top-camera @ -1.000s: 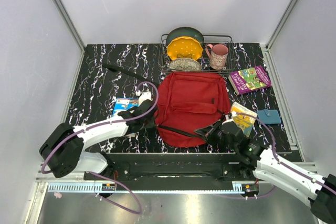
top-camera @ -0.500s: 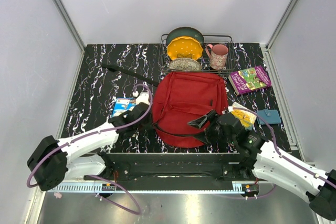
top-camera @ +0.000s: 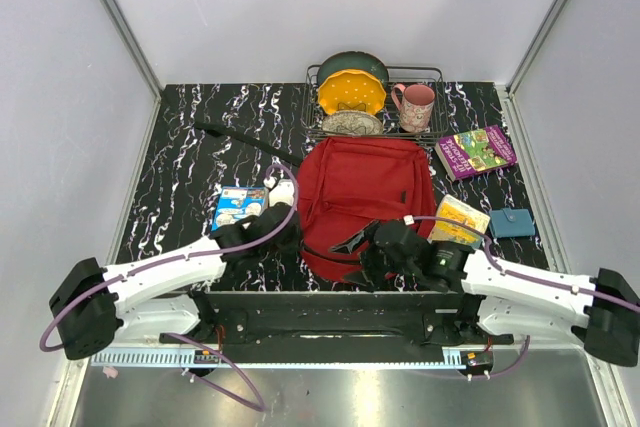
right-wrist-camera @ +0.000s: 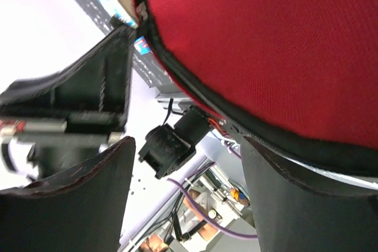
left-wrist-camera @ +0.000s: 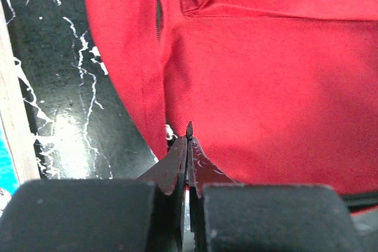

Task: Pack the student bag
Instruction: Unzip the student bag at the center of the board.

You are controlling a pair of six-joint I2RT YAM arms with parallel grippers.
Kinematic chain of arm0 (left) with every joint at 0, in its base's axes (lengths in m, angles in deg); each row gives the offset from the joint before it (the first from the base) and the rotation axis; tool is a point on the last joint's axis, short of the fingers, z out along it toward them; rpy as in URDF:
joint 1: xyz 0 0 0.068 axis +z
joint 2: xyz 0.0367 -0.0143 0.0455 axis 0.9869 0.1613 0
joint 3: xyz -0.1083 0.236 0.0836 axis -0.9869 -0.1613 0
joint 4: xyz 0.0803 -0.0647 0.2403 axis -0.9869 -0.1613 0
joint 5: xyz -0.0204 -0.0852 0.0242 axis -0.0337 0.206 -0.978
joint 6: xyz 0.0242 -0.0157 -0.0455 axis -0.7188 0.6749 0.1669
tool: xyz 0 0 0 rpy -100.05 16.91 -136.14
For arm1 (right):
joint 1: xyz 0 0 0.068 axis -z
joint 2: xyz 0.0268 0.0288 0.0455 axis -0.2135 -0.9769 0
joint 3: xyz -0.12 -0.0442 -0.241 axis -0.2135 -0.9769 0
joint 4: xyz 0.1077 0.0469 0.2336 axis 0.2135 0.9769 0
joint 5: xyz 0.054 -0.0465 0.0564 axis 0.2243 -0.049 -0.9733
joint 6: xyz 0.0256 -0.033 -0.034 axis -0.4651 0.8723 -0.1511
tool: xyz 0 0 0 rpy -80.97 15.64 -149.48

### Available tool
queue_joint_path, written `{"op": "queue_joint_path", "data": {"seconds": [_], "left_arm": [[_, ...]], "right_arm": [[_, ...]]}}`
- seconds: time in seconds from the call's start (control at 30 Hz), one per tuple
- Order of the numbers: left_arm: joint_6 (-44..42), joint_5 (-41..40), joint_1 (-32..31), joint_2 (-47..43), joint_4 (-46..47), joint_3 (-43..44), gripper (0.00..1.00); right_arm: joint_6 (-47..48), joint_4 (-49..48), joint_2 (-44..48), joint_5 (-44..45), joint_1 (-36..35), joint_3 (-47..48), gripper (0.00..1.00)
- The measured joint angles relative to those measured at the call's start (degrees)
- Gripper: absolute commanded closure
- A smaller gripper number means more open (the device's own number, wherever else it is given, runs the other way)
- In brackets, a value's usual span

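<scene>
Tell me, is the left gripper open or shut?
Shut: in its wrist view the left gripper has both fingertips touching, with no gap.

The dish rack (top-camera: 375, 112) stood just against the bag's (top-camera: 365, 187) far edge, closing that side. Right of the bag lay a book (top-camera: 477, 152), a yellow packet (top-camera: 460, 219) and a wallet (top-camera: 512, 222). Left of it lay a blue box (top-camera: 238, 205) and a black rod (top-camera: 240, 139). The left gripper (left-wrist-camera: 189, 129) and right gripper (right-wrist-camera: 186, 143) crowded its near edge. Bare table (top-camera: 180, 187) lay open farther left.

Red student bag (right-wrist-camera: 266, 39) fills upper right. Black zipper edge (right-wrist-camera: 195, 95) curves along its lower rim. Right tool (right-wrist-camera: 186, 151) fingers (right-wrist-camera: 65, 205) spread apart, one just under that edge.
</scene>
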Motion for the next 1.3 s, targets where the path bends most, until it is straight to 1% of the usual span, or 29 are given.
{"op": "queue_joint_path", "data": {"seconds": [0.17, 0.23, 0.43, 0.47, 0.53, 0.57, 0.63, 0.67, 0.77, 0.8, 0.9, 1.07, 1.2, 1.23, 1.3], "left_arm": [[0.6, -1.1, -2.4, -4.0, -1.2, 1.1, 1.00], [0.9, -1.6, -3.0, -5.7, -1.8, 1.2, 1.00], [2.2, -2.3, -5.0, -8.4, -3.5, 1.1, 1.00], [2.4, -2.4, -5.2, -8.9, -3.8, 1.1, 1.00], [2.8, -2.7, -5.5, -9.8, -4.1, 1.1, 1.00], [2.9, -2.8, -5.5, -10.2, -4.3, 1.1, 1.00], [3.0, -3.3, -5.6, -11.1, -4.7, 1.1, 1.00], [3.0, -3.7, -5.6, -11.4, -5.1, 1.1, 1.00], [3.0, -4.7, -5.6, -11.8, -6.3, 1.1, 1.00], [3.0, -5.0, -5.6, -11.8, -6.7, 1.1, 1.00], [3.0, -5.9, -5.7, -11.7, -7.5, 1.1, 1.00], [3.0, -6.7, -5.7, -11.4, -7.5, 1.1, 1.00], [3.0, -6.7, -5.7, -11.4, -7.4, 1.1, 1.00], [2.9, -6.6, -5.7, -11.4, -7.4, 1.1, 1.00], [2.8, -6.6, -5.7, -11.6, -7.3, 1.1, 1.00]], "right_arm": [[-3.8, -1.4, -3.9, 4.0, -1.1, 0.0, 0.27], [-4.8, -2.0, -4.1, 6.0, -1.2, 0.0, 0.31], [-6.2, -5.4, -7.6, 9.8, -1.2, 0.0, 0.36], [-6.4, -6.1, -8.6, 9.9, -1.2, 0.0, 0.41], [-6.5, -7.2, -10.3, 9.8, -1.2, 0.0, 0.46], [-6.6, -7.8, -10.8, 9.8, -1.2, -0.2, 0.52], [-6.7, -9.2, -11.5, 9.6, -1.2, -1.1, 0.56], [-6.8, -9.8, -11.5, 9.3, -1.2, -1.7, 0.56], [-7.0, -11.1, -11.5, 8.3, -1.2, -3.6, 0.42], [-7.1, -11.3, -11.4, 8.2, -1.3, -4.2, 0.34], [-7.1, -10.9, -10.4, 7.2, -1.6, -4.9, 0.30], [-7.1, -8.6, -7.6, 6.9, -3.1, -4.9, 0.29], [-7.1, -8.3, -7.5, 8.9, -3.2, -4.9, 0.29], [-7.1, -8.4, -7.7, 9.6, -3.2, -4.9, 0.31], [-7.1, -8.4, -9.5, 10.9, -3.2, -4.3, 0.43]]}}
